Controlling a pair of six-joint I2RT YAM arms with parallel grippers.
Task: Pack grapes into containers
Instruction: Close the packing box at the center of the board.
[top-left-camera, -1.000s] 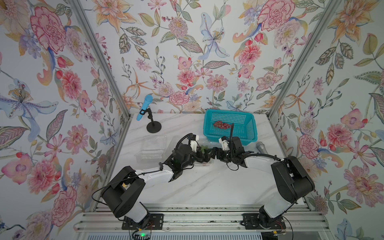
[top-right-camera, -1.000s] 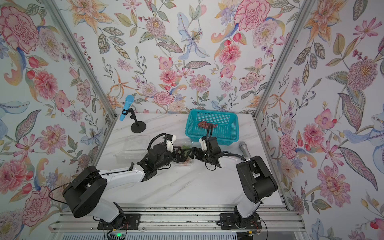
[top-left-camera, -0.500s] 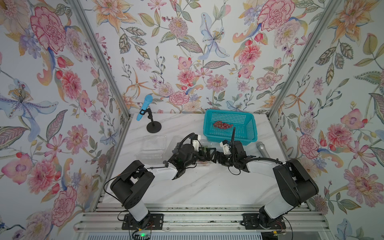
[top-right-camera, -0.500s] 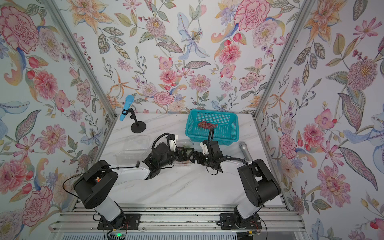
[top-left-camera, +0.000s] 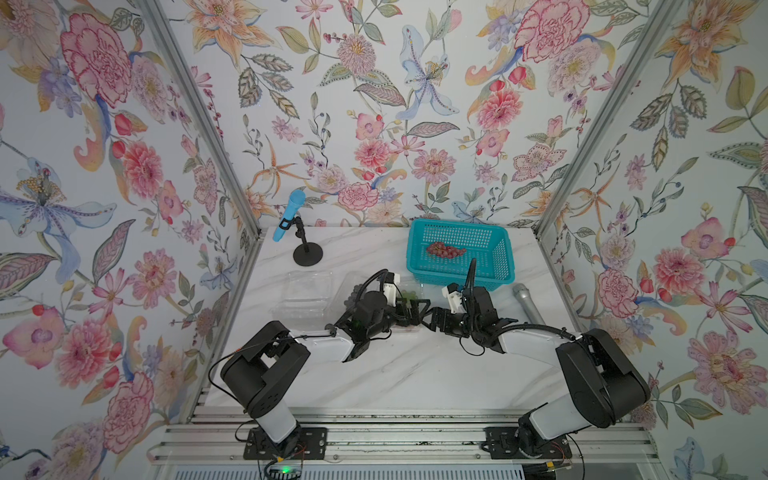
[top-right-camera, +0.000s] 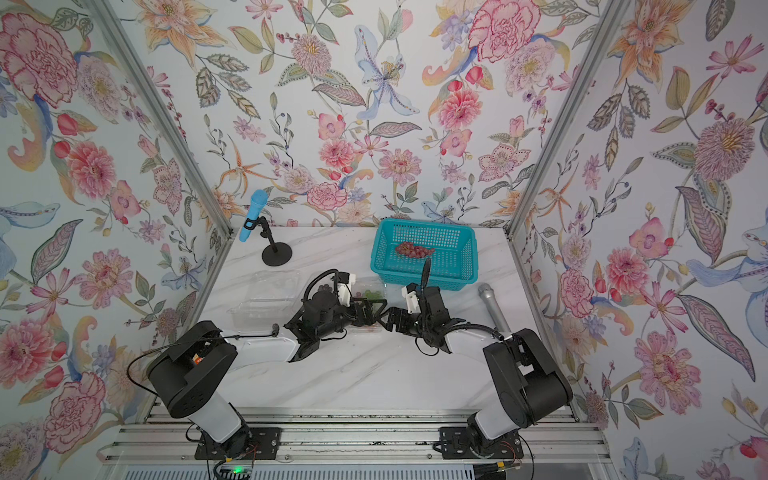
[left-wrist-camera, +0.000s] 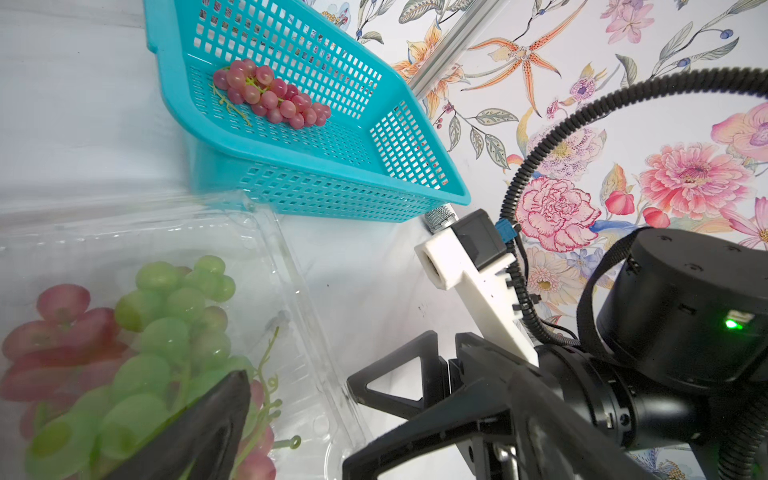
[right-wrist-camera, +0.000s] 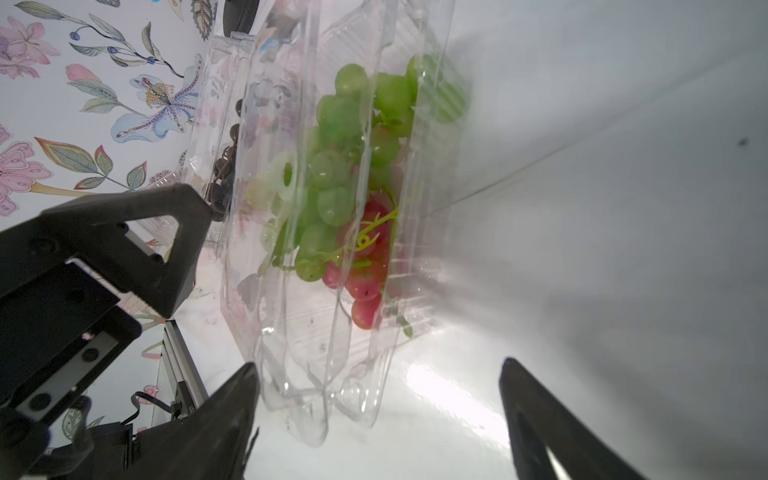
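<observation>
Clear clamshell: glossy green grapes atop red grapes. Jaws wide apart on left gripper and right gripper.

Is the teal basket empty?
No, a bunch of red grapes lies on the floor of the basket.

Blk joints w/ wht links, ribbed blk cables.
</observation>
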